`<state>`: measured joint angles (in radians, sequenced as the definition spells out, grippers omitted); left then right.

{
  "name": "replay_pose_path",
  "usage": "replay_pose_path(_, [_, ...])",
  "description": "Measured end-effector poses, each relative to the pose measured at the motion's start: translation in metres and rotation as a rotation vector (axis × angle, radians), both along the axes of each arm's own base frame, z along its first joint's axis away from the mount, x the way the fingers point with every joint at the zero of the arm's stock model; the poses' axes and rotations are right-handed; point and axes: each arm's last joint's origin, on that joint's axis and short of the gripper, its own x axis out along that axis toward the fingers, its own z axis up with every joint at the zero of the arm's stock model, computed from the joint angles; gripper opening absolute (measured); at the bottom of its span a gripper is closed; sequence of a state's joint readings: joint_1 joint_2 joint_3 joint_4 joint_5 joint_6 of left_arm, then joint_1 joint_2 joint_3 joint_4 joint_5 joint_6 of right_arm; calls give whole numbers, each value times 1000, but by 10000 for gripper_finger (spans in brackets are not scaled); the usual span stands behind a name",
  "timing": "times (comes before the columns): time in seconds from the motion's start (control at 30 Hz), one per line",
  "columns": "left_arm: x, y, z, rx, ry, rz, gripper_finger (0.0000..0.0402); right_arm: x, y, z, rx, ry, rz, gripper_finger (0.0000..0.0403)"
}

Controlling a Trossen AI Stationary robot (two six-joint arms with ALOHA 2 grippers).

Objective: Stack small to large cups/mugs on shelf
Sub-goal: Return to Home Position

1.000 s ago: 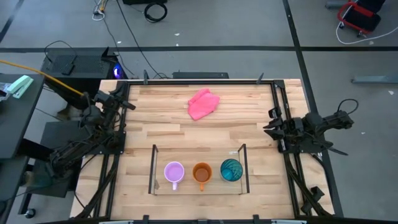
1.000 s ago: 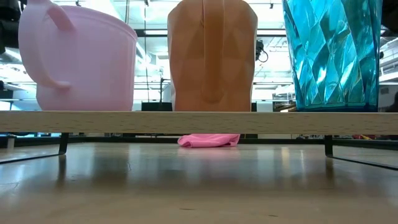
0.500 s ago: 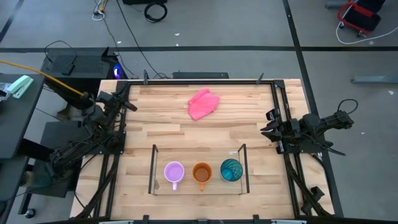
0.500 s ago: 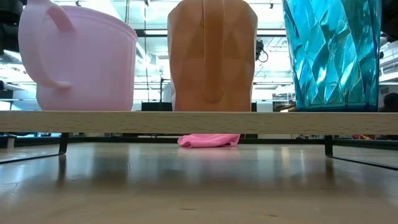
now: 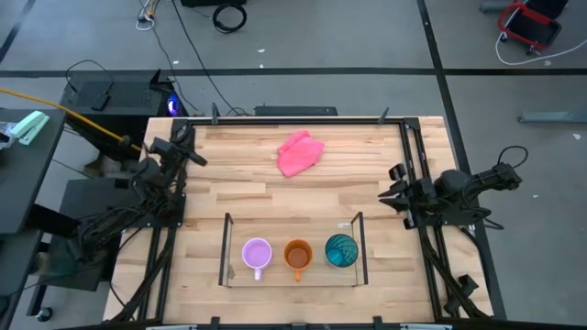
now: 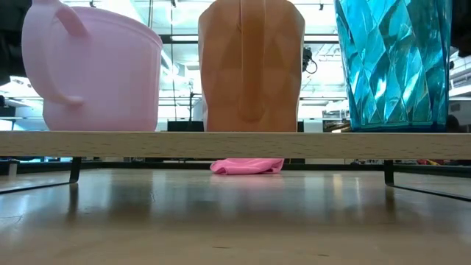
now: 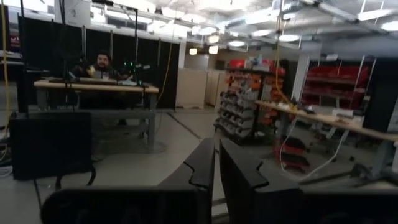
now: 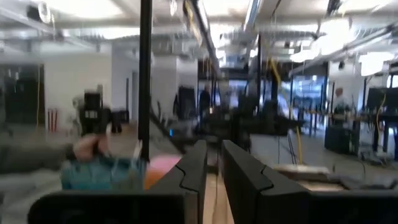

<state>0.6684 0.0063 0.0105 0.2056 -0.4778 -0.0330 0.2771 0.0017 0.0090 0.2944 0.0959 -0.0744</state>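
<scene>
Three vessels stand in a row on the shelf (image 5: 226, 247) by their bases: the lilac mug (image 5: 257, 254) on the left, the orange mug (image 5: 297, 255) in the middle, the teal cup (image 5: 340, 249) on the right. The low view shows the lilac mug (image 6: 96, 70), orange mug (image 6: 250, 66) and teal cup (image 6: 394, 62) upright on the shelf board (image 6: 235, 144). My left gripper (image 5: 191, 151) is shut at the table's left edge. My right gripper (image 5: 390, 190) is partly open at the right edge. Both stay far from the cups. The pairs of fingers show as left gripper (image 7: 216, 168) and right gripper (image 8: 214, 168).
A crumpled pink cloth (image 5: 300, 152) lies on the far middle of the tabletop, also seen under the shelf as the pink cloth (image 6: 247, 166). Bare wood lies between the cloth and the shelf. A person sits at a desk (image 7: 99, 65) in the room beyond.
Both arms have swung slightly inward over the table: my left gripper toward the right edge, my right gripper toward the left edge. The cups and the cloth have stayed where they were.
</scene>
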Motion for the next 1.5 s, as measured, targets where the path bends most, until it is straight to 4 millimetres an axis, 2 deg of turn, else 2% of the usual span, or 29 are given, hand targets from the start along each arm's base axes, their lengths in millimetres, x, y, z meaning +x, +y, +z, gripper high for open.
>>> replay_pose_path(0.3, [2,2,-13,-107,81,-8,26,5,1,-26,-82,268,0,58])
replay_pose_path(0.53, [3,2,-14,-122,82,-8,36,6,2,-26,-87,283,-1,58])
replay_pose_path(0.87, [3,2,-13,-113,68,-8,23,6,2,-26,-87,284,-1,58])
replay_pose_path(1.23, [3,2,-13,-111,66,-7,36,6,2,-26,-87,284,-1,58])
replay_pose_path(1.5, [3,2,-13,-110,64,-7,27,6,2,-26,-88,284,-1,58])
